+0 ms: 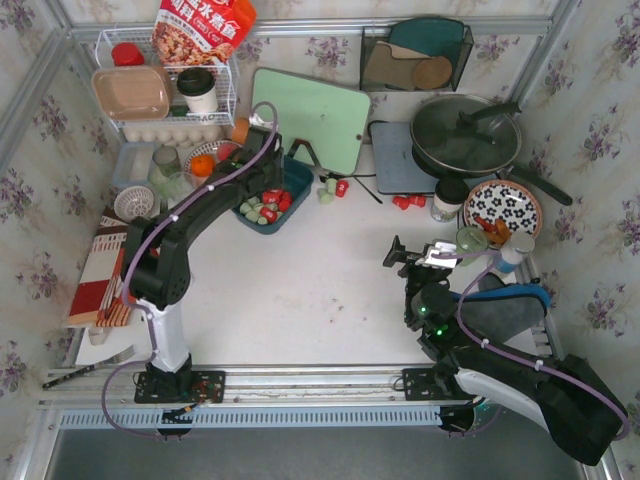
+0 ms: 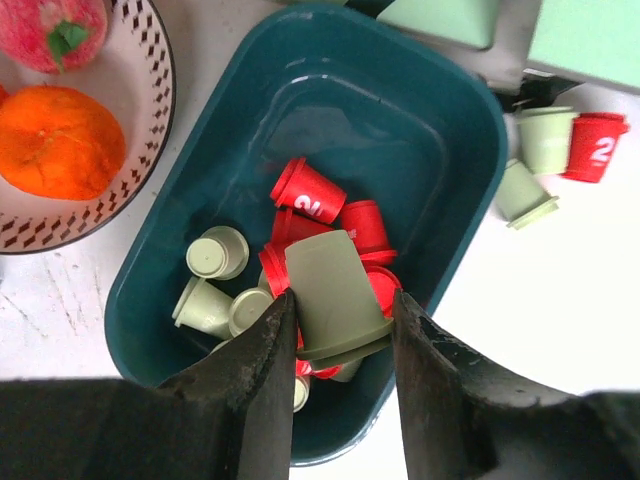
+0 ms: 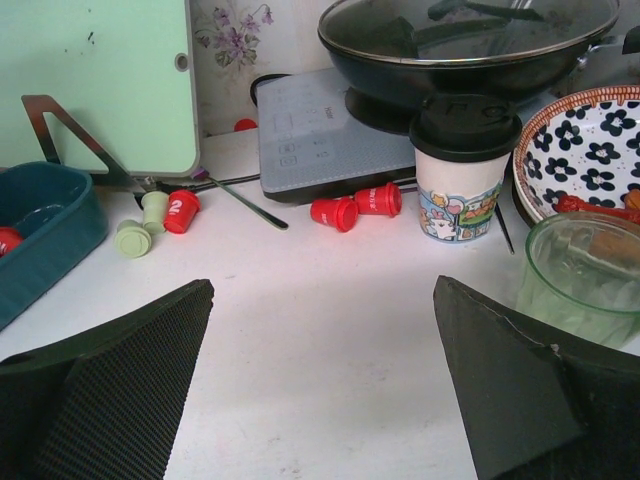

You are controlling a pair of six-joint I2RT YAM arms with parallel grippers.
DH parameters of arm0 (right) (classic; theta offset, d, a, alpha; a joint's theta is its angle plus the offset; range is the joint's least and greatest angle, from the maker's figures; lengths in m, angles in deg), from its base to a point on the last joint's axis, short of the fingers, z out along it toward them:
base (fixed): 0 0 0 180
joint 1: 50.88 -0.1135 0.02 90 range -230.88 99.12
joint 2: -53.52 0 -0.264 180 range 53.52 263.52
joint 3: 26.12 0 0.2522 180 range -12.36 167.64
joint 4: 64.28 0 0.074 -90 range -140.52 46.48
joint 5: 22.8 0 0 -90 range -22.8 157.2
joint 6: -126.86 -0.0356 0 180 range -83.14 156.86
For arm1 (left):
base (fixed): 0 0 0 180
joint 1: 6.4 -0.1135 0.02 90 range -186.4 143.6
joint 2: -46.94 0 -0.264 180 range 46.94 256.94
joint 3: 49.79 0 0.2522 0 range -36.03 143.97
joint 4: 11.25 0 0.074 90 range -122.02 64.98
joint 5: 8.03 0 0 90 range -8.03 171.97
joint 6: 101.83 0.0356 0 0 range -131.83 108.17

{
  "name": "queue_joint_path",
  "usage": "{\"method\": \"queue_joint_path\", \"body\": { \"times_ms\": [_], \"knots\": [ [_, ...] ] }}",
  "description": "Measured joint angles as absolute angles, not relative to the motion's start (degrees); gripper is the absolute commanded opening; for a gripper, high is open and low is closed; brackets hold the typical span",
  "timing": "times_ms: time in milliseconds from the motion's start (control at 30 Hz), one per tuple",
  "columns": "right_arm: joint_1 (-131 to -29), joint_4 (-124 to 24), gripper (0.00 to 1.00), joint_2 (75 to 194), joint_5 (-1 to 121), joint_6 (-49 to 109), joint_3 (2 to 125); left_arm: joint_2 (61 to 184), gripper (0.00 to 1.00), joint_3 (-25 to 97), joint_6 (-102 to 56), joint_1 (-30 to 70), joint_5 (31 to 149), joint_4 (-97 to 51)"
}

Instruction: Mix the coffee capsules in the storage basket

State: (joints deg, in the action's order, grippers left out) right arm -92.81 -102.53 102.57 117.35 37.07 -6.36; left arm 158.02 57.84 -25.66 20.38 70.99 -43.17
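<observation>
Your left gripper pinching a pale green capsule over the storage basket.
Held above the heaped coffee capsules, presumably so a drop reshuffles them; your right gripper hangs wide open.

Teal storage basket, red and green coffee capsules inside, green capsule in left tool

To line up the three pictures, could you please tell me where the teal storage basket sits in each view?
Top external: storage basket left of centre.
Left wrist: it fills the middle.
Right wrist: it sits at the left edge.
Shared landmark: green cutting board just behind it.
</observation>
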Motion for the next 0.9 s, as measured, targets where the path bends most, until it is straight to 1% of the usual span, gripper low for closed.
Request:
{"method": "queue_joint_path", "body": {
  "times_ms": [100, 133, 367, 433, 467, 500, 733, 900],
  "knots": [
    [-92.81, -102.53, 1.00, 102.57, 117.35, 37.07, -6.36, 160.45, 0.58, 59.41, -26.66, 19.64, 71.32, -44.96],
    [-92.81, -102.53, 1.00, 102.57, 117.35, 37.04, -6.36, 161.06, 0.60, 59.78, -26.99, 19.38, 71.45, -45.51],
    [-92.81, -102.53, 1.00, 102.53, 117.35, 37.07, -6.36, 161.37, 0.68, 59.50, -28.41, 18.13, 72.08, -46.07],
    [-92.81, -102.50, 1.00, 102.46, 117.35, 37.07, -6.36, 160.78, 0.74, 59.15, -28.41, 18.09, 72.63, -46.01],
    [-92.81, -102.53, 1.00, 102.46, 117.35, 37.07, -6.36, 160.06, 0.92, 58.60, -28.41, 18.15, 72.98, -45.75],
    [-92.81, -102.50, 1.00, 102.49, 117.35, 37.07, -6.36, 159.16, 0.98, 57.95, -28.41, 18.24, 73.02, -45.51],
    [-92.81, -102.24, 1.00, 103.54, 116.67, 37.04, -5.90, 148.58, 0.99, 49.14, -28.32, 18.55, 75.14, -42.23],
    [-92.81, -101.00, 1.00, 103.51, 115.73, 36.32, -4.94, 140.17, 0.99, 42.73, -27.97, 20.19, 75.06, -42.75]
  ]
}}
